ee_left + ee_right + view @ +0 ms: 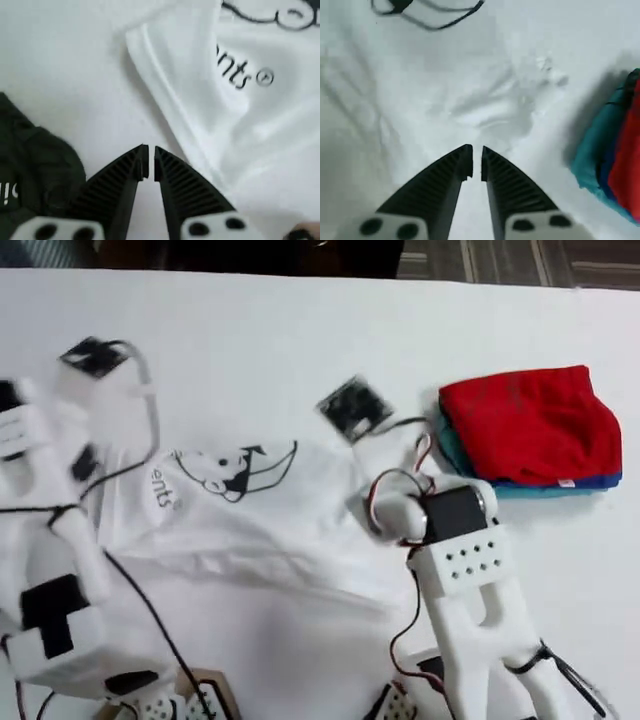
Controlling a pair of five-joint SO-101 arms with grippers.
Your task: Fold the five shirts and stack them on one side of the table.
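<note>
White shirt (pixel 260 510) lies partly folded at centre; stack (pixel 530 430) of red, blue and teal shirts sits on the right, so likely three done, two left. Dark shirt (pixel 30 160) waits beside left gripper (pixel 148 162); it and right gripper (pixel 476 162) are slightly open, empty.

the white shirt (pixel 200 75) carries black lettering (pixel 234 71), partly cut off.

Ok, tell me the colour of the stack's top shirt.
The top shirt is red, clearest in the high view.
</note>
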